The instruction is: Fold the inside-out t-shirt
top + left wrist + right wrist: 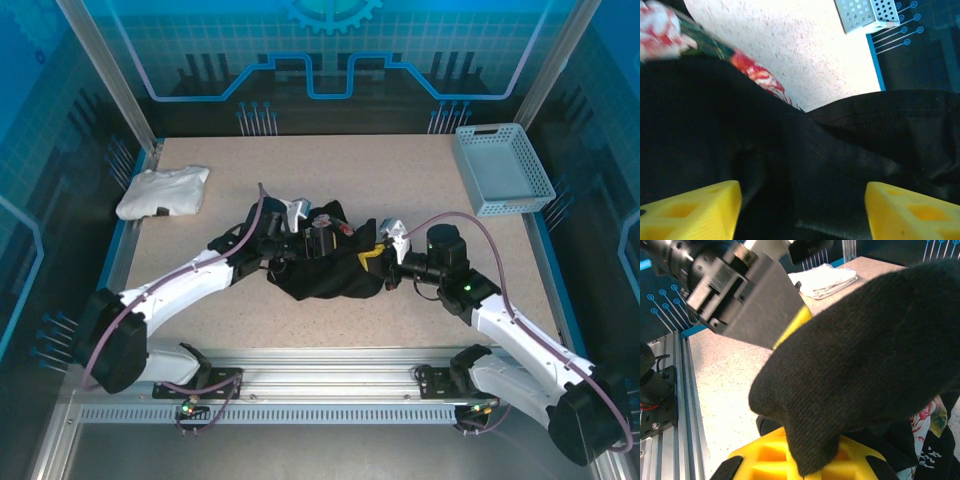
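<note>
The inside-out t-shirt point(322, 280) lies bunched in a black heap at the middle of the table, with a bit of its floral print point(757, 75) showing. My left gripper point(316, 240) is over the heap's left part. In the left wrist view it point(802, 212) is open, its yellow fingers point(690, 212) wide apart with black cloth lying between and below them. My right gripper point(372, 258) is at the heap's right side. In the right wrist view it point(807, 457) is shut on a lifted fold of the t-shirt point(865, 350) that drapes over its yellow fingertips.
A folded white garment point(163, 190) lies at the table's back left. A pale blue perforated basket point(500, 168) stands at the back right. The left arm's dark gripper body point(745, 295) hangs close in front of the right wrist camera.
</note>
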Controlling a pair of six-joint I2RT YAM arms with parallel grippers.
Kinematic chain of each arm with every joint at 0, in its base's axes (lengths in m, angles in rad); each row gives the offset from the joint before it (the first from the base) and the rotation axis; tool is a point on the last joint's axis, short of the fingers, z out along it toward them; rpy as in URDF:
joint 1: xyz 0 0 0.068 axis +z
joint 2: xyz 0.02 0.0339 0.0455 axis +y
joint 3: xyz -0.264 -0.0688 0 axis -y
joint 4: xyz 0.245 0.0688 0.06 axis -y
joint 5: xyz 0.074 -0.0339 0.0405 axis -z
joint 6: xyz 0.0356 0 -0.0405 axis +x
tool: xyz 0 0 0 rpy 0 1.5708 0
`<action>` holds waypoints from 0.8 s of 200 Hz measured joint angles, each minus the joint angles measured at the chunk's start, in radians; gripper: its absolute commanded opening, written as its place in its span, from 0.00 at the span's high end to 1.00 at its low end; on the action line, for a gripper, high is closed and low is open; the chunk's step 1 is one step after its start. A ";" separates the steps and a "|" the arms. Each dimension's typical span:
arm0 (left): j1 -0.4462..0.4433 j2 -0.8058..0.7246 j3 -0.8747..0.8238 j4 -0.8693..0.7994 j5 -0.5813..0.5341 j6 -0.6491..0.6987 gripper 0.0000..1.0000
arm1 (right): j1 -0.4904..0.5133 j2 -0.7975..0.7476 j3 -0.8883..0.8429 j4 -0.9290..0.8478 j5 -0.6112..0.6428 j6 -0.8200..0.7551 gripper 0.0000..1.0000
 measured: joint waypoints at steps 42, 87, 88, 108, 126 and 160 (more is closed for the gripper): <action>0.000 0.066 0.005 0.121 0.098 -0.080 0.99 | 0.000 -0.015 0.000 0.000 0.003 -0.008 1.00; 0.007 -0.053 -0.089 0.406 0.102 0.028 1.00 | 0.000 -0.046 -0.015 -0.017 0.003 -0.011 0.61; 0.007 -0.057 -0.092 0.412 0.101 0.032 1.00 | 0.000 -0.047 -0.016 -0.019 0.003 -0.005 0.60; 0.010 -0.165 -0.163 0.533 0.101 0.150 1.00 | 0.000 -0.068 -0.015 -0.066 0.002 0.002 0.49; 0.010 -0.222 -0.196 0.610 0.109 0.262 1.00 | 0.000 -0.112 -0.007 -0.128 0.008 0.010 0.41; 0.010 -0.261 -0.273 0.734 0.146 0.424 1.00 | -0.007 -0.185 0.076 -0.245 0.028 0.021 0.33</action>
